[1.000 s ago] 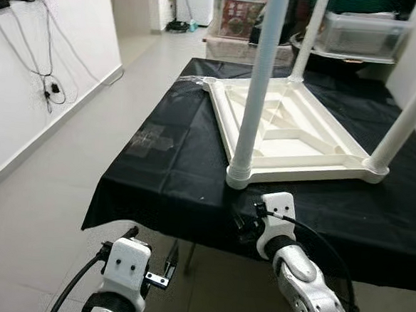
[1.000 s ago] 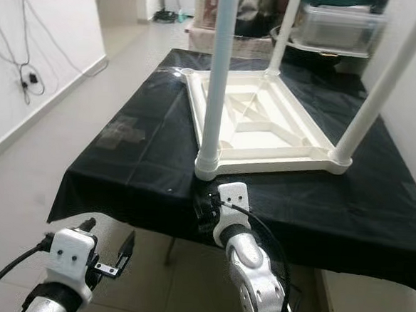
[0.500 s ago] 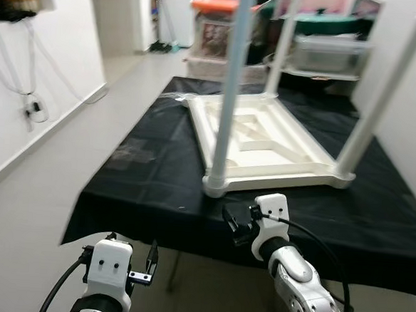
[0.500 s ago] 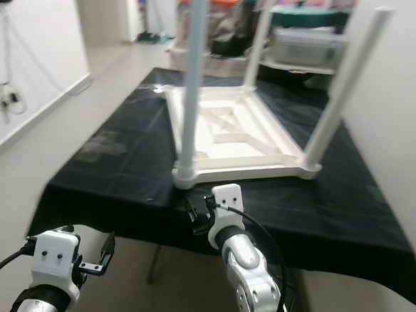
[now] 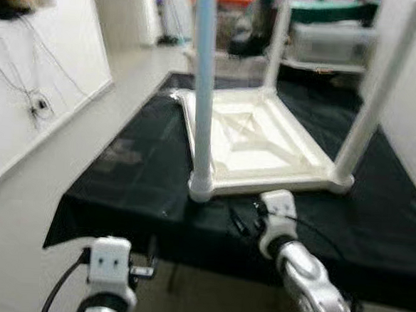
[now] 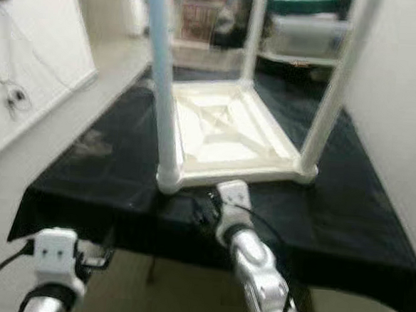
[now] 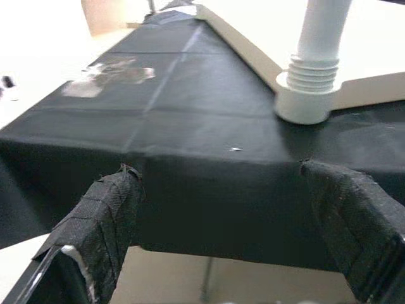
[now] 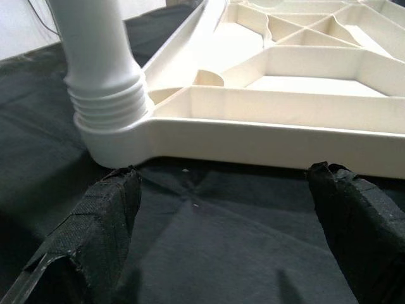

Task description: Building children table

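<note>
A white plastic children's table (image 5: 255, 141) lies upside down on the black-covered bench (image 5: 128, 172), three of its legs standing up, the near-left leg (image 5: 204, 91) at the corner closest to the robot. The right gripper (image 8: 221, 209) sits low over the black cloth just short of the table's near rim at 12 o'clock, jaws apart with nothing between them, the ribbed leg socket (image 8: 111, 111) at about 10 o'clock of it. The left gripper (image 7: 221, 221) is held just before the bench edge, jaws apart and empty; clear storage boxes (image 5: 330, 39) stand beyond the bench's far end, and cables (image 5: 33, 101) hang on the left wall.
</note>
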Robot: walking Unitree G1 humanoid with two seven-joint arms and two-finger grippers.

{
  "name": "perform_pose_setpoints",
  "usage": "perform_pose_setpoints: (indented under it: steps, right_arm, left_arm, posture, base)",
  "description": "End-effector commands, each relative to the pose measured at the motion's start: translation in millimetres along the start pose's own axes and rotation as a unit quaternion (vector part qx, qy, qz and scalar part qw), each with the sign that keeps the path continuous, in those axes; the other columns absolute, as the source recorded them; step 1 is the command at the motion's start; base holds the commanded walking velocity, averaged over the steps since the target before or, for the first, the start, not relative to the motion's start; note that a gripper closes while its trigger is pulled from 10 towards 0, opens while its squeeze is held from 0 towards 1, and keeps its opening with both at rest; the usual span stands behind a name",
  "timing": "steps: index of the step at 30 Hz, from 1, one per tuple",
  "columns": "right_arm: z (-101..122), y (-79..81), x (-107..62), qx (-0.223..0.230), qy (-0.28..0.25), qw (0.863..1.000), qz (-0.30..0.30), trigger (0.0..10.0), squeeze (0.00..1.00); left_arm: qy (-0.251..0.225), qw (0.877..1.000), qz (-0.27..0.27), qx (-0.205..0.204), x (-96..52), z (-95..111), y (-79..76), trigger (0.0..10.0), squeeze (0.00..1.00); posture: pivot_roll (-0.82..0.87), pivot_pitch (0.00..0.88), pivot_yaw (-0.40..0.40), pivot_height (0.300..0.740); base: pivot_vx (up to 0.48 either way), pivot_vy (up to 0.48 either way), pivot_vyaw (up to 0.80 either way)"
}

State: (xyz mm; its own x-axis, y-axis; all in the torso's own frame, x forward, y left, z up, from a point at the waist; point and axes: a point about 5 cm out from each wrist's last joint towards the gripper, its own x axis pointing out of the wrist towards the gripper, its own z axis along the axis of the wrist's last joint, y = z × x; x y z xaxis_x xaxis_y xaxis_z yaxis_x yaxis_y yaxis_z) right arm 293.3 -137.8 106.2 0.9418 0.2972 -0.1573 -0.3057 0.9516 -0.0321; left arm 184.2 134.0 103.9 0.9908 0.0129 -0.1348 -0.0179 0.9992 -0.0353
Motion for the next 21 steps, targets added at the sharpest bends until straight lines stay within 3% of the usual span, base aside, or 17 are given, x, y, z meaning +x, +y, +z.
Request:
perform_pose_setpoints:
  steps: [1,7,9,16,17,21]
  right_arm:
    - [-1,5.0,1.0,0.007,0.001,1.000,0.013,10.0,0.00]
    - [8,5.1,8.9,0.050,-0.012,0.996,0.076,10.0,0.00]
    - [24,-5.0,20.1,0.062,-0.033,0.992,0.102,10.0,0.00]
    - [46,-21.6,32.4,0.062,-0.057,0.988,0.130,10.0,0.00]
    - [52,-24.4,34.7,0.059,-0.066,0.986,0.139,10.0,1.00]
    - [65,-28.0,39.6,0.045,-0.082,0.983,0.159,10.0,1.00]
  left_arm:
    - [0.002,1.000,0.003,0.003,-0.8,-1,2.0,10.0,0.00]
    - [-0.005,1.000,0.007,-0.008,-1.1,1,2.1,10.0,0.00]
    - [-0.007,1.000,0.004,-0.010,-2.3,3,1.0,10.0,0.00]
    - [-0.008,1.000,0.000,-0.011,-6.1,5,-0.9,10.0,0.00]
    - [-0.010,1.000,-0.006,-0.008,-7.3,6,-2.3,10.0,0.00]
    - [-0.013,1.000,-0.019,-0.008,-10.8,8,-5.7,10.0,0.00]
  posture:
    - [0.08,0.029,-0.024,0.740]
    - [0.08,0.035,-0.023,0.740]
    - [0.08,0.054,-0.026,0.740]
    - [0.08,0.073,-0.027,0.740]
    - [0.08,0.083,-0.026,0.740]
    - [0.09,0.099,-0.026,0.740]
  base:
    - [0.000,0.000,0.00]
    - [0.000,0.000,0.00]
    - [0.000,0.000,0.00]
    - [0.000,0.000,0.00]
    - [0.000,0.000,0.00]
    - [0.000,0.000,0.00]
